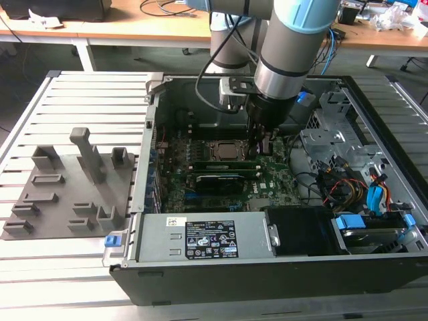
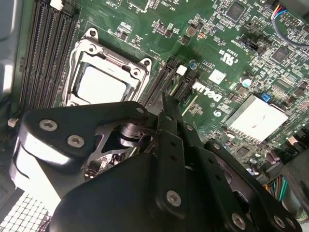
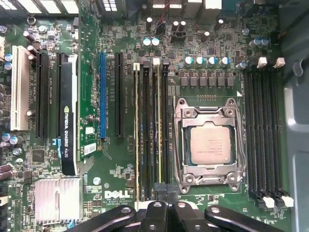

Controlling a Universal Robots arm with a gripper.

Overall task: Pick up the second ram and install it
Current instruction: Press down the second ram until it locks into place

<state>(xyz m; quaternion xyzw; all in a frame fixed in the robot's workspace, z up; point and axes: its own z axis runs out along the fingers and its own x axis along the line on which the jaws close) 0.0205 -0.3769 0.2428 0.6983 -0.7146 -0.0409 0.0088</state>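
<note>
Inside the open computer case (image 1: 155, 134), beside the CPU socket (image 3: 208, 145) | gripper (image 3: 161, 189) pressed together atop the second ram (image 3: 158, 130), standing in its slot | seating appears nearly done, release remaining.

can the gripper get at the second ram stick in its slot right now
Probably yes. The gripper hangs right over the end of the second ram, which stands in its slot beside the CPU socket, with nothing between them.
</note>
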